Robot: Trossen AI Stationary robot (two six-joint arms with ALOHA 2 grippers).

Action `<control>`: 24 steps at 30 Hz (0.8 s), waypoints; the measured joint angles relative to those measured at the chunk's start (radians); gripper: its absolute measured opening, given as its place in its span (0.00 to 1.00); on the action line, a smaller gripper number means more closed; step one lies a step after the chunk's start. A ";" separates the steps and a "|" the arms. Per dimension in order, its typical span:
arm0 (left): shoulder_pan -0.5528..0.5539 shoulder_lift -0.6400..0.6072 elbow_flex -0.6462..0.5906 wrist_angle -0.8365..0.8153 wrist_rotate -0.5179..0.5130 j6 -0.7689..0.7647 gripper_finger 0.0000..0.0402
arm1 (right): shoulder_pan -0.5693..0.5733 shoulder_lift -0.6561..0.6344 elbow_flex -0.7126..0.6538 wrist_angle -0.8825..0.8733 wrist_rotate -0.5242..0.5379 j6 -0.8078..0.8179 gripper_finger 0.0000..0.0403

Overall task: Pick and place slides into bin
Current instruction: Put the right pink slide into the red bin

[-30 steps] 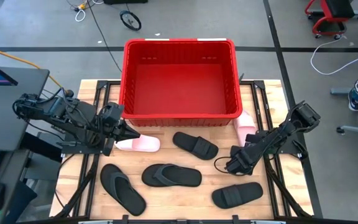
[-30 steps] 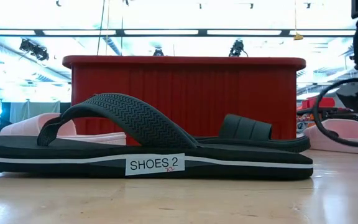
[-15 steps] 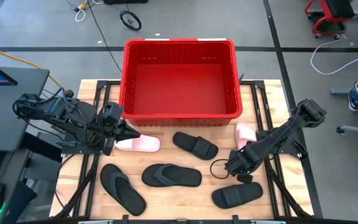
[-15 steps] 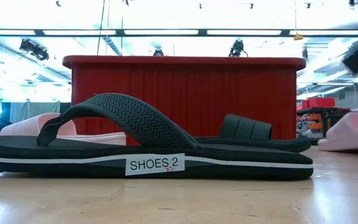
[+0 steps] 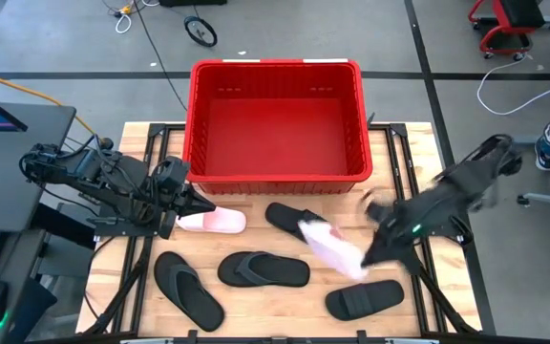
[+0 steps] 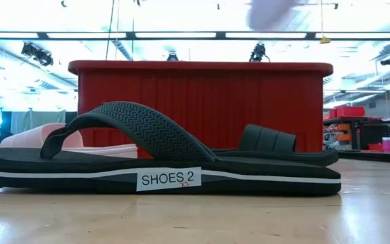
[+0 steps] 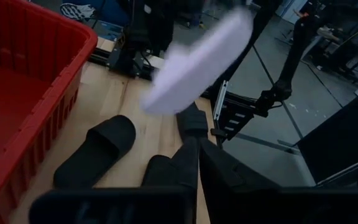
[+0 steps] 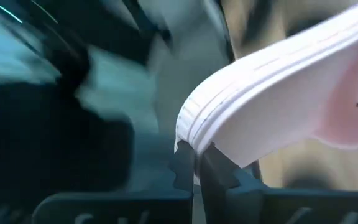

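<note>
The red bin (image 5: 278, 119) stands at the table's far middle. My right gripper (image 5: 375, 244) is shut on a pale pink slide (image 5: 332, 250) and carries it high above the black slides; that slide also shows as a pink blur (image 6: 273, 10) and in mid-air (image 7: 197, 62). My left gripper (image 5: 199, 204) is shut, high above the left end of a second pink slide (image 5: 213, 222) lying flat in front of the bin. On the table lie two black slides (image 5: 301, 223) (image 5: 364, 299) and two black flip-flops (image 5: 264, 270) (image 5: 189, 291). My right gripper (image 8: 196, 163) meets the pink slide at one rounded end of its sole (image 8: 194, 140), right at the fingertips (image 8: 182, 163). The sole hides what lies between them. The slide is lifted clear of the table and reaches away from the fingers toward the table's left. My left gripper does not touch the second pink slide.
The bin's thick rim (image 6: 202, 68) stands well above the sandals. The nearest flip-flop (image 6: 161, 159) carries a white label. Black frame rails run along the table's left and right sides. A desk with a monitor stands left of the table.
My right gripper has shut and taken the pink slide from beside the bin's near right corner. It has swung up fast, and the slide now hangs high over the table's middle right, clear of the wood.
</note>
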 joint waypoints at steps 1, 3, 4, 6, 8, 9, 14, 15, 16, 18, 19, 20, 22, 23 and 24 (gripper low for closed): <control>0.000 0.000 0.000 0.000 0.000 0.000 0.06 | 0.000 -0.009 0.039 0.007 0.070 -0.063 0.02; 0.000 0.000 0.000 0.000 0.000 0.006 0.06 | -0.007 -0.019 0.120 -0.003 0.217 -0.214 0.02; 0.000 0.000 0.000 0.000 0.000 0.010 0.06 | -0.013 -0.020 0.157 -0.006 0.288 -0.305 0.02; 0.000 0.000 0.000 0.000 0.000 0.013 0.06 | -0.031 -0.015 0.222 -0.013 0.423 -0.485 0.02; 0.000 0.000 0.000 0.000 0.000 0.014 0.04 | -0.063 0.004 0.269 -0.027 0.591 -0.611 0.02; 0.000 0.000 0.000 0.000 0.000 0.015 0.04 | -0.088 0.016 0.285 -0.049 0.673 -0.660 0.02; 0.000 0.000 0.000 0.000 -0.003 0.017 0.02 | -0.290 0.093 0.295 -0.210 0.864 -0.933 0.02; 0.000 0.000 0.000 -0.001 -0.004 0.017 0.02 | -0.336 0.114 0.290 -0.247 0.858 -0.942 0.02; 0.000 0.000 0.000 -0.001 -0.007 0.017 0.02 | -0.389 0.136 0.288 -0.283 0.838 -0.939 0.02; 0.000 0.000 0.000 -0.001 -0.011 0.017 0.03 | -0.502 0.180 0.288 -0.367 0.755 -0.917 0.02; 0.000 0.000 0.000 -0.001 -0.011 0.017 0.03 | -0.552 0.207 0.288 -0.413 0.707 -0.902 0.02; 0.000 0.000 0.000 -0.001 -0.011 0.017 0.04 | -0.604 0.237 0.289 -0.454 0.663 -0.891 0.02; 0.000 0.000 0.000 -0.001 -0.011 0.018 0.05 | -0.696 0.305 0.288 -0.515 0.585 -0.880 0.02; 0.000 0.000 0.000 -0.001 -0.011 0.018 0.05 | -0.737 0.340 0.288 -0.532 0.556 -0.877 0.02; 0.000 0.000 0.000 -0.001 -0.011 0.018 0.04 | -0.775 0.377 0.287 -0.544 0.527 -0.876 0.02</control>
